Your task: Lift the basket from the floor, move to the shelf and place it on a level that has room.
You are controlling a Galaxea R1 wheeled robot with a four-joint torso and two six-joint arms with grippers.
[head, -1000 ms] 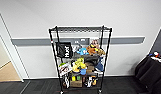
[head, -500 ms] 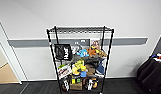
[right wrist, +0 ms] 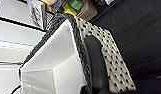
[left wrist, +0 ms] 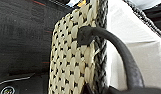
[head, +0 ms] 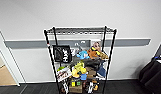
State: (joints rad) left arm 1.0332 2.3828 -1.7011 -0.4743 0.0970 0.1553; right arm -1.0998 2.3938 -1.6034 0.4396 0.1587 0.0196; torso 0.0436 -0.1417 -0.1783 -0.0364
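Tall black metal wire rack point(head: 79, 60) stands against white wall point(head: 78, 12) on dark grey carpet floor point(head: 36, 88); bare top wire tier point(head: 79, 30) above toy-crowded lower tiers; black bag point(head: 153, 75) right, light wooden flooring point(head: 3, 78) left.

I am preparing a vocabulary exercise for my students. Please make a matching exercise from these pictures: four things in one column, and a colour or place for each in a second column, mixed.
Things:
1. fabric lining of the woven basket
2. loop handle of the basket
3. top tier of the black wire rack
4. carpet floor

Descriptions:
A. dark grey with reddish streaks
B. cream-white
C. bare wire grid above the toy-filled tiers
D. dark, curved, fixed to the woven side

Pairs: 1-B, 2-D, 3-C, 4-A
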